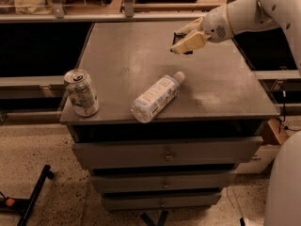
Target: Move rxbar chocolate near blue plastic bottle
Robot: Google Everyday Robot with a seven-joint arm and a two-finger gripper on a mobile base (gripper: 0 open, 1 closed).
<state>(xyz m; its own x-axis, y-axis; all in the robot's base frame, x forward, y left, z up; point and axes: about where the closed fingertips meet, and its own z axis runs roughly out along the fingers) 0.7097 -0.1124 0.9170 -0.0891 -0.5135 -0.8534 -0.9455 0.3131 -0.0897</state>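
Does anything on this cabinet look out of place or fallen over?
Yes. The blue plastic bottle lies on its side near the front edge, and the silver can stands right at the front-left corner. The hand is at the rxbar chocolate on the far side.

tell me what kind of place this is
Probably a robot lab or workshop: a grey metal drawer cabinet used as a work surface, a speckled hard floor, and metal racking behind. The gripper hovers over the cabinet's far side, beyond the blue plastic bottle.
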